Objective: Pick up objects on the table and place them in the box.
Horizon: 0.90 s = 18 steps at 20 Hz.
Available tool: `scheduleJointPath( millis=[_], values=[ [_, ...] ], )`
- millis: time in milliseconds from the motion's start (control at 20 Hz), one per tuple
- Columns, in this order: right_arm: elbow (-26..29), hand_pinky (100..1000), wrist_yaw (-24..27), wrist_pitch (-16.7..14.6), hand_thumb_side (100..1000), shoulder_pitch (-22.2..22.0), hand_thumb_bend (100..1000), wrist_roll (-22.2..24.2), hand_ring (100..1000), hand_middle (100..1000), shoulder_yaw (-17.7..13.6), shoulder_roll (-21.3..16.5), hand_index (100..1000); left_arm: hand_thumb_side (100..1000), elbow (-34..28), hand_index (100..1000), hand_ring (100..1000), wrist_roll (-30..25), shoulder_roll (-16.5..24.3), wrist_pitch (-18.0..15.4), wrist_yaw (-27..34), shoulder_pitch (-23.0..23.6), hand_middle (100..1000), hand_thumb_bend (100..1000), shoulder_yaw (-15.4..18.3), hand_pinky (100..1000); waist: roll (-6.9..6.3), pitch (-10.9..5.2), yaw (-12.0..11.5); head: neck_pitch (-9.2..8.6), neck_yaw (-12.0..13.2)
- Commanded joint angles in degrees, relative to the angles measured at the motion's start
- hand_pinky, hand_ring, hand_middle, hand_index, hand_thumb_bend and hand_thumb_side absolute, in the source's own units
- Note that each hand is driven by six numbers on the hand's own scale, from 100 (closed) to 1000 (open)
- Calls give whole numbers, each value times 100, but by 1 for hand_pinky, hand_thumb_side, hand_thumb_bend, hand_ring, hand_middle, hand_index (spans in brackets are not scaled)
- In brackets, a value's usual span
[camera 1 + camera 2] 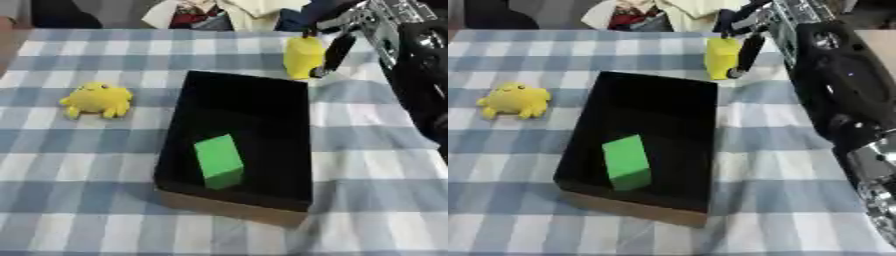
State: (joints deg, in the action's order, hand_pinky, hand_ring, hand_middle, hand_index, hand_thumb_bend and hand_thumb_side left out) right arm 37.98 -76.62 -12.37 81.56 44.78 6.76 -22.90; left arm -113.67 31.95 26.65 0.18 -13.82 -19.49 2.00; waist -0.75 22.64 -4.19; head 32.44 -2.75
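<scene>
Right hand (750, 30) reaches in from upper right, dark fingers (337, 52) curled round the tall yellow blocky object (303, 57) standing just past the far right corner of the black open-topped rectangular box (297, 150); the fingers look wrapped on its right side, thumb side hidden, so the grip looks like a grasp for lifting, judged not certain; whether the yellow piece is touching the blue-and-white checked tablecloth (79, 165) or just off it I cannot tell; green rectangular block (218, 161) already lies inside the box, tilted, toward the near left; soft yellow plush creature (96, 100) sits on the cloth well left of the box, not yet packed; left hand in neither view; box far half is bare, so plenty of room to drop the yellow piece there; the box's far rim is just beside the yellow object, needs clearing on the way over; right forearm crowds the right table edge.
</scene>
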Motion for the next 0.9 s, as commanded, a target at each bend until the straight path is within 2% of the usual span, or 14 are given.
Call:
scheduleJointPath(
  millis=[50, 500, 900],
  values=[
    [102, 995, -70, 59, 417, 185, 358, -49, 982, 938, -36, -39, 1000, 827, -92, 831, 692, -35, 130, 1, -24, -78, 685, 100, 12, 570, -16, -112, -1, -92, -30],
    [416, 998, -63, 217, 424, 253, 344, 17, 983, 937, -111, -83, 1000, 827, -92, 832, 693, -123, 140, 31, -57, -58, 685, 100, 19, 570, -10, -134, 24, -60, -24],
    [340, 1000, -188, 339, 437, 274, 340, 41, 985, 939, -206, -25, 1000, 823, -92, 832, 693, -131, 149, 29, -57, -80, 685, 100, 19, 570, -12, -109, 17, -95, -44]
  ],
)
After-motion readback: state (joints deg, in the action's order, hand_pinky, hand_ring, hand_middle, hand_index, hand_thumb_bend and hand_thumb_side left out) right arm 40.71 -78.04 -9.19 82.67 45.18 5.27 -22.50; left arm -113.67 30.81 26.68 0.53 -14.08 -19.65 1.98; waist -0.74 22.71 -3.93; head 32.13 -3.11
